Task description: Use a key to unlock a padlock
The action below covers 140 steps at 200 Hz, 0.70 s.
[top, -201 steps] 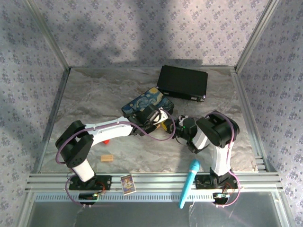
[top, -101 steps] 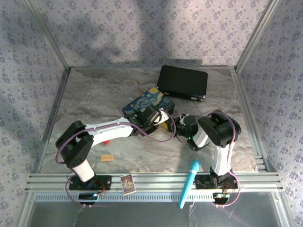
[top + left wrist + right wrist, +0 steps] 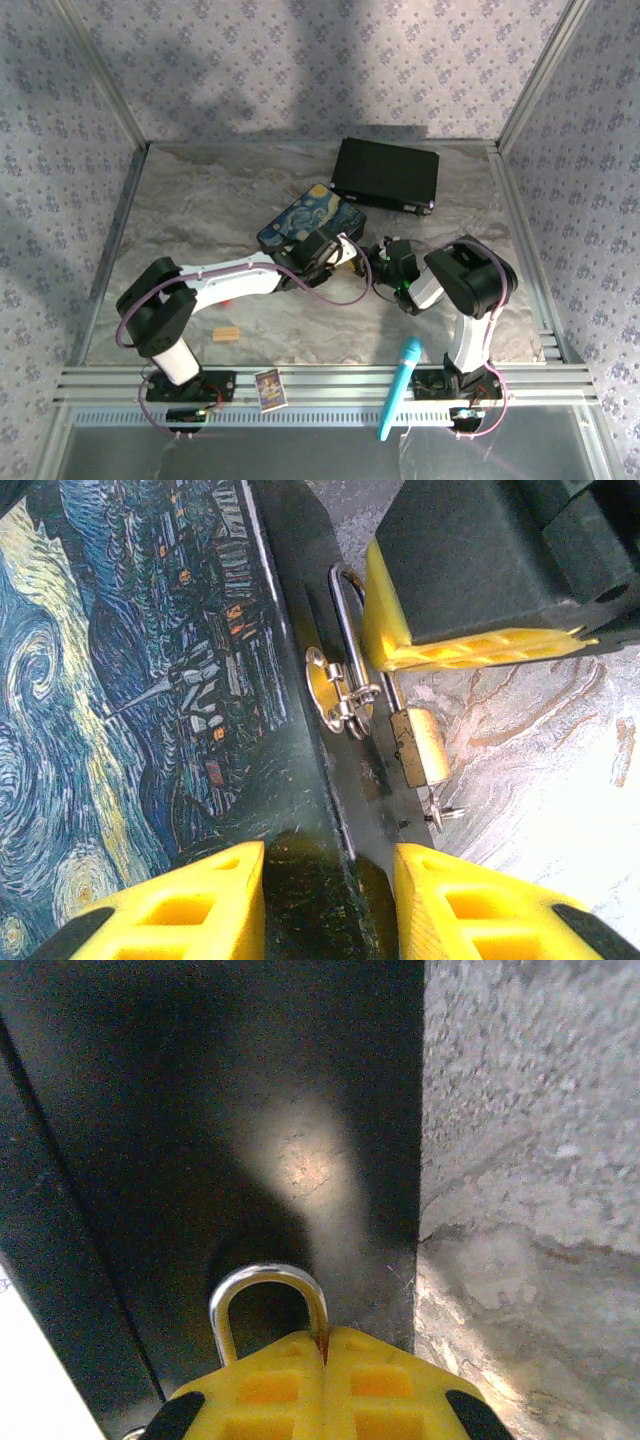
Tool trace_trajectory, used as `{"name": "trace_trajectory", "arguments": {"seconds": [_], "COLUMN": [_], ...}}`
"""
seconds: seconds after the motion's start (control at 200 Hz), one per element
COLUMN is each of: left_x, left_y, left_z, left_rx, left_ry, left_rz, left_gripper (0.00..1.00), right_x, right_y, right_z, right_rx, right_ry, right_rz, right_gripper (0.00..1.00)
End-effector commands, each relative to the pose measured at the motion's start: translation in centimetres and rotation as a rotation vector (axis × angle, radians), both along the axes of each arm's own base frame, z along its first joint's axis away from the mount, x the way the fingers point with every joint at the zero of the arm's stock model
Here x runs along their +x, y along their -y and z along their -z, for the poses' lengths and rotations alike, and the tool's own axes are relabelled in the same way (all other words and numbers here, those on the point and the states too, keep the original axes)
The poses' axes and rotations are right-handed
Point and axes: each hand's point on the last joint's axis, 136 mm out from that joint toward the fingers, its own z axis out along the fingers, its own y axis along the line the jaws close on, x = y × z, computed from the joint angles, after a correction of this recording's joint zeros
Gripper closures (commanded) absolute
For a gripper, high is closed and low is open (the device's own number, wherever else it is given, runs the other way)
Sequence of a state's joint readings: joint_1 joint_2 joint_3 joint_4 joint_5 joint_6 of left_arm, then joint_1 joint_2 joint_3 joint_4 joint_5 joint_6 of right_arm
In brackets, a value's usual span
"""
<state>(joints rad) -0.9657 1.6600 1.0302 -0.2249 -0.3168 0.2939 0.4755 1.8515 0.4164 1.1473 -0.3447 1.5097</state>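
Observation:
The padlock's brass body (image 3: 420,745) lies beside the painted tin (image 3: 130,680), and its silver shackle (image 3: 345,620) passes through the tin's hasp (image 3: 330,685). A small silver bit (image 3: 441,812) juts from the body's lower end; I cannot tell whether it is the key. My right gripper (image 3: 325,1338) is shut on one leg of the shackle (image 3: 265,1285); its yellow finger (image 3: 450,645) reaches in from the right. My left gripper (image 3: 330,865) hovers over the tin's edge, jaws apart, nothing between them. From above, both grippers meet at the tin's near corner (image 3: 358,258).
A black box (image 3: 385,175) lies behind the tin at the back. A blue microphone (image 3: 400,385) and a card (image 3: 269,388) rest on the front rail. A tan wooden block (image 3: 227,334) sits near the left arm. Patterned walls enclose the marble table (image 3: 200,200).
The right wrist has shifted slightly away from the front edge, still pinching the shackle. The left gripper stays over the tin's corner, its jaws as before.

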Motion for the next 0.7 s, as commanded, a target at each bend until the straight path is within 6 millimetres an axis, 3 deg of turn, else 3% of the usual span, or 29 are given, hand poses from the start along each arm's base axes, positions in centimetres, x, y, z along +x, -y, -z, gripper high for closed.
{"name": "trace_trajectory", "arguments": {"seconds": [0.0, 0.13, 0.22, 0.305, 0.435, 0.695], "left_x": [-7.9, -7.8, -8.0, -7.9, -7.5, -5.9], "left_y": [-9.9, -10.1, -10.4, -10.9, -10.4, -9.6], "left_z": [9.9, 9.9, 9.8, 10.1, 9.5, 7.5], "left_rx": [0.445, 0.451, 0.449, 0.466, 0.439, 0.414], "left_ry": [-0.362, -0.360, -0.353, -0.341, -0.325, -0.260], "left_rz": [-0.014, -0.013, -0.012, -0.019, -0.029, -0.069], "left_gripper": [0.65, 0.65, 0.65, 0.65, 0.65, 0.63], "right_x": [1.5, 1.9, 2.1, 2.1, 0.7, 0.8], "right_y": [7.2, 8.3, 9.4, 8.4, 7.9, 7.3], "right_z": [5.5, 5.5, 5.5, 5.9, 6.7, 4.1], "right_rx": [-0.153, -0.187, -0.104, -0.092, -0.245, -0.368], "right_ry": [-0.170, -0.195, -0.200, -0.212, -0.212, -0.063], "right_rz": [0.257, 0.261, 0.300, 0.258, 0.196, 0.075], "right_gripper": [1.00, 1.00, 1.00, 1.00, 1.00, 1.00]}}
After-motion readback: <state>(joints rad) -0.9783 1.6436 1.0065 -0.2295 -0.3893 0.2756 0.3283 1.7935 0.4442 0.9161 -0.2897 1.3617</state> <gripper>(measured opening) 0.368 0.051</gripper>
